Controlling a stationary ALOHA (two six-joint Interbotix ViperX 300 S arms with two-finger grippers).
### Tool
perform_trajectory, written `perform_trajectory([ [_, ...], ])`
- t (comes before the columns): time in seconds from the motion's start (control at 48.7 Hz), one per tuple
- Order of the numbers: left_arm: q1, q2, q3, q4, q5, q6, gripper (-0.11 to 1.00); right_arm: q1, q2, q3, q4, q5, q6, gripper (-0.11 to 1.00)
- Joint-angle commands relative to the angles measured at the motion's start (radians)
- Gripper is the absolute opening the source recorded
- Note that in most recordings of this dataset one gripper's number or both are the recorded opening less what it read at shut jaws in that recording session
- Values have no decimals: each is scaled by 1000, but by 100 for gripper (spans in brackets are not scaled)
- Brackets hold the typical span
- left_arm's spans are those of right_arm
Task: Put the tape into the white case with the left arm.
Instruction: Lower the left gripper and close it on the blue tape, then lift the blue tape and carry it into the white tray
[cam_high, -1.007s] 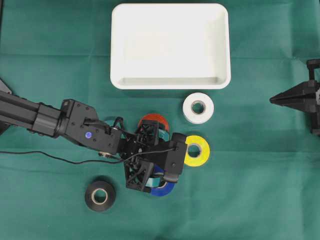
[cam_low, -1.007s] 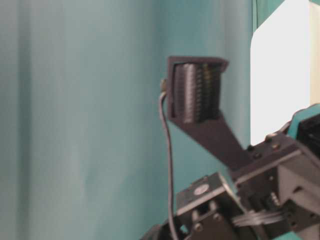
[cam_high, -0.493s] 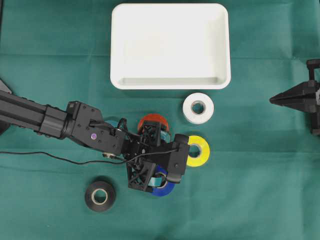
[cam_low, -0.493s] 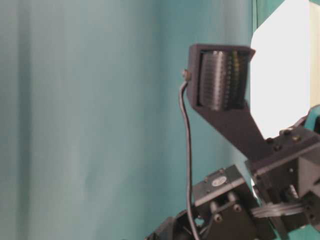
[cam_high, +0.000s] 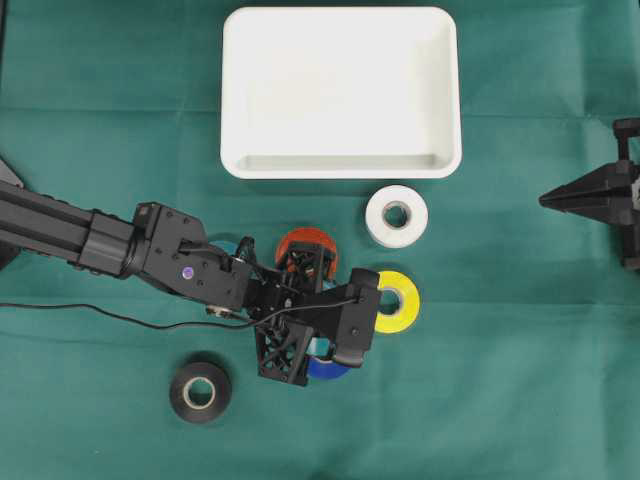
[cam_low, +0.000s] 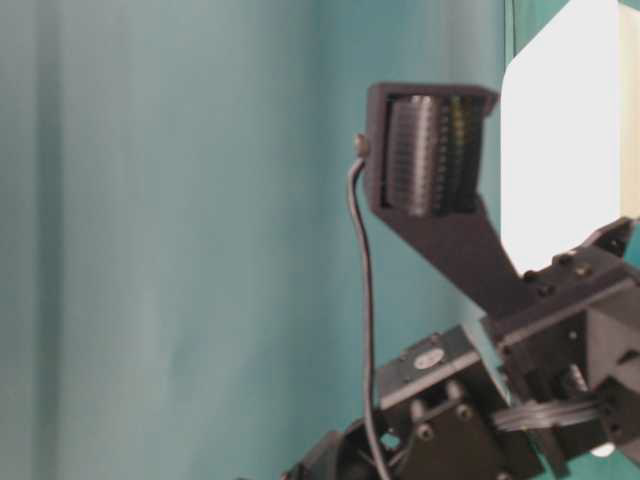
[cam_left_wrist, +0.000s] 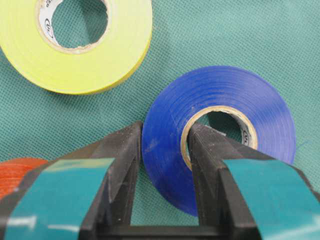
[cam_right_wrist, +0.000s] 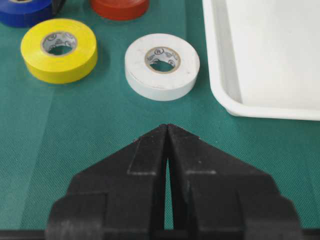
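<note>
The blue tape (cam_left_wrist: 220, 97) lies flat on the green cloth, mostly hidden under the arm in the overhead view (cam_high: 326, 368). My left gripper (cam_left_wrist: 165, 127) is shut on the roll's wall, with one teal-banded finger (cam_left_wrist: 120, 155) outside it and the other (cam_left_wrist: 207, 150) inside the core. Seen from overhead, the left gripper (cam_high: 316, 352) sits well below the white case (cam_high: 340, 165), which holds nothing. My right gripper (cam_right_wrist: 167, 126) is shut and holds nothing, parked at the right edge (cam_high: 548, 199).
Around the blue roll lie a yellow tape (cam_high: 400, 318), an orange-red tape (cam_high: 305, 241), a white tape (cam_high: 396, 215) just below the case, and a black tape (cam_high: 200, 391) at lower left. A thin black cable (cam_high: 90, 312) trails left from the arm.
The left gripper's jaws have closed from wide open onto the blue tape's wall. The arm has shifted slightly. The right arm has not moved.
</note>
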Motion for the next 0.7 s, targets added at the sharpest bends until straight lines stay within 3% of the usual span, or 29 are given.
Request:
perform_trajectory([
  [0.0,-8,-78,-18,2,-2,-2,26,-2,9,-9,-2,-11,2,-9],
  [0.288,-17,-215,-21,2,91,2,26,-2,9,-9,-2,-9,2,-9],
  [0.678,20,-301,-29,3,250,6,26,0,9,-9,-2,-9,2,-9],
])
